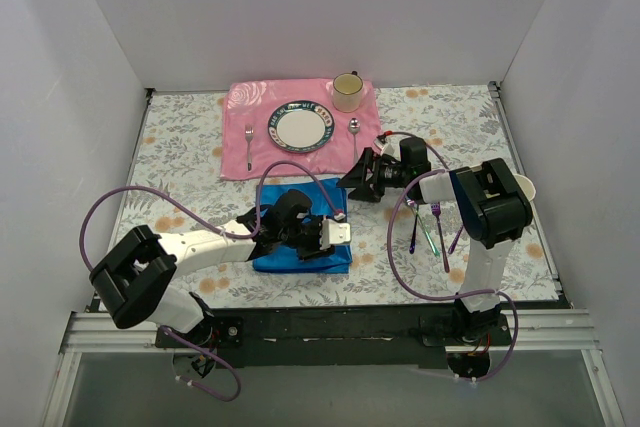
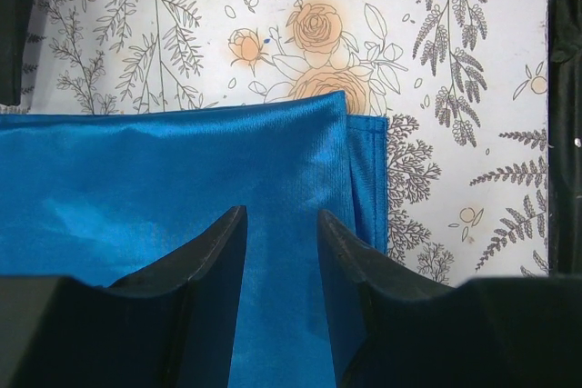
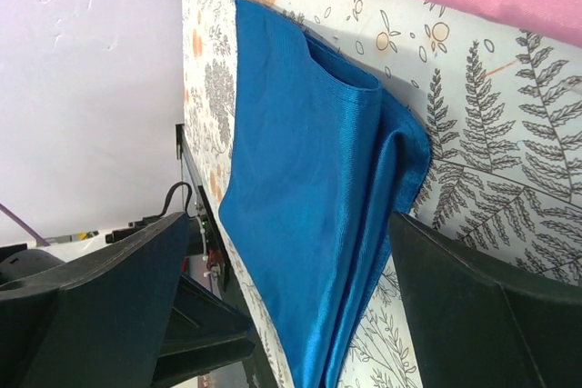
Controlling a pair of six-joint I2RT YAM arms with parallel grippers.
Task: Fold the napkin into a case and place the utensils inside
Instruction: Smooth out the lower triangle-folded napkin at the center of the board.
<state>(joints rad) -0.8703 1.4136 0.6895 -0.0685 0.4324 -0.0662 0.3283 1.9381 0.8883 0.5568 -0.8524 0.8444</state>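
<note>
before me the floral surface (image 1: 180, 147) carries a pink placemat (image 1: 238, 97) at its far edge, the blue napkin (image 1: 290, 262) by its near edge, and the utensils (image 1: 430, 227) toward its right edge.
</note>
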